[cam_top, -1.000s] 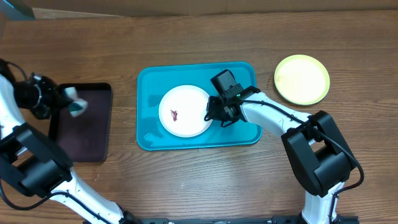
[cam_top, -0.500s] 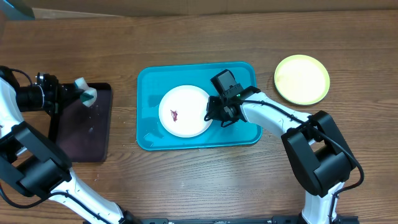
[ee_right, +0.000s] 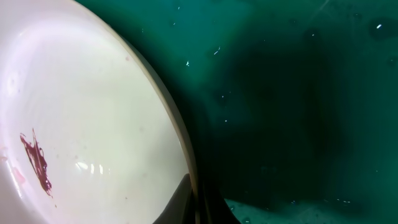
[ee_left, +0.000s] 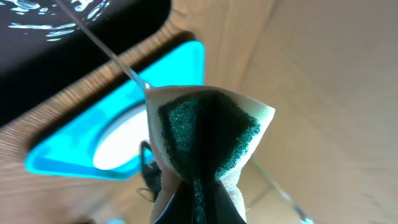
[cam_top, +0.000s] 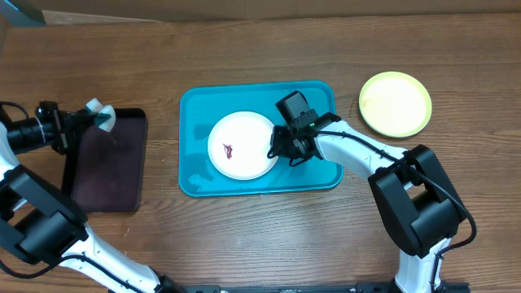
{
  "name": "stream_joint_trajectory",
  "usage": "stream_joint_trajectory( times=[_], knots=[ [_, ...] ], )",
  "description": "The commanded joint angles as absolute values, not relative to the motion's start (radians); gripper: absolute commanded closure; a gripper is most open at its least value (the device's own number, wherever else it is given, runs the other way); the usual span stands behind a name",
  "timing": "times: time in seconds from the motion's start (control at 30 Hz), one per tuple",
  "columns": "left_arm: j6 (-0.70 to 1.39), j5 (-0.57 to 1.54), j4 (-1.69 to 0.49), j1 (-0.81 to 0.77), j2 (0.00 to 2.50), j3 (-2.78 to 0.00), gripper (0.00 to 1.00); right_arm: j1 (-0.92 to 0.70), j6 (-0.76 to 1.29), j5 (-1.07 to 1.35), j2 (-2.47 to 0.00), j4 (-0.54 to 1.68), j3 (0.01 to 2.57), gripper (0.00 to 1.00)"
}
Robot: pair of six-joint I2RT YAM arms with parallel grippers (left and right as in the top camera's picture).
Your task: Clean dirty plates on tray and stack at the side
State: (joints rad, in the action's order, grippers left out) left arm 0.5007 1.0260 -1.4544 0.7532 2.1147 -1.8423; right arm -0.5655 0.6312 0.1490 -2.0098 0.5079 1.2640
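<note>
White plate lies in the tray; my right gripper pinches its 3 o'clock edge, left gripper clamps sponge.

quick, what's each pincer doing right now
left pincer: closed on a green-and-white sponge
right pincer: closed on the rim of the white plate

This looks like a robotics lab bench. A left arm and a right arm are mounted at a plain wood-grain counter. On it sit a blue tray, a black tray and plastic plates, laid out like test props.
</note>
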Motion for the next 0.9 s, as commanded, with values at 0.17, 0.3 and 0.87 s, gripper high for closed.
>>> stream_joint_trajectory(
  times=[0.17,0.3,0.87],
  knots=[
    [0.547,1.258,-1.467,0.786,2.113,-1.842,0.96,-0.566,0.62,0.079,-2.067,0.529,1.237,0.96],
    [0.547,1.256,-1.468,0.788,2.113,-1.842,0.96,-0.566,0.62,0.079,-2.067,0.529,1.237,0.96],
    [0.546,1.249,-1.468,0.788,2.113,-1.842,0.96,-0.566,0.62,0.079,-2.067,0.528,1.237,0.96]
  ],
)
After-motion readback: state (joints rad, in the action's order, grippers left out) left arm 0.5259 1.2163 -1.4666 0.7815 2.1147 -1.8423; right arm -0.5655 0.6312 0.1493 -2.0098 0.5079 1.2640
